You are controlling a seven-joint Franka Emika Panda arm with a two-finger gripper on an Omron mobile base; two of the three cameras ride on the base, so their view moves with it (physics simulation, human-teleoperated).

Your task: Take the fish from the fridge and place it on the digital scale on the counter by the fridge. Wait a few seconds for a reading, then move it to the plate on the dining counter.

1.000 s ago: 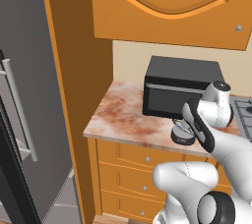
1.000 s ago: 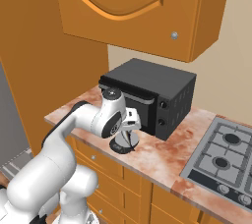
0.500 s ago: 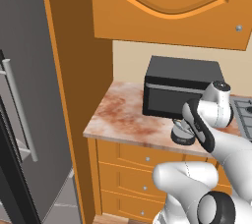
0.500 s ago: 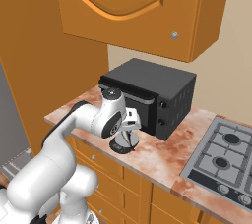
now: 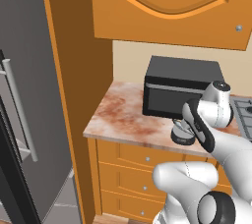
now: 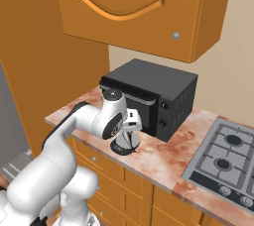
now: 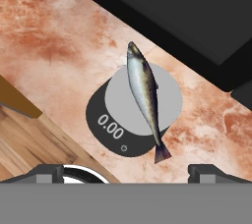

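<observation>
Fish on the scale: the small flat silvery, dark-backed fish [image 7: 145,98] lies across the light grey top of the round dark digital scale [image 7: 110,127], head and tail hanging past the rim on either side, readout showing zeros. The two-finger gripper [image 7: 125,171] hovers just above with its dark fingers spread wide apart and nothing between them. The scale sits near the front edge of the short reddish-brown marbled counter [image 5: 123,115], just in front of the black boxy microwave [image 5: 179,88]. Risks now: a regrasp off the fish's narrow middle could tip it off the scale, a hurried descent could nudge the puck toward the counter edge, and the microwave crowds the far side.
</observation>
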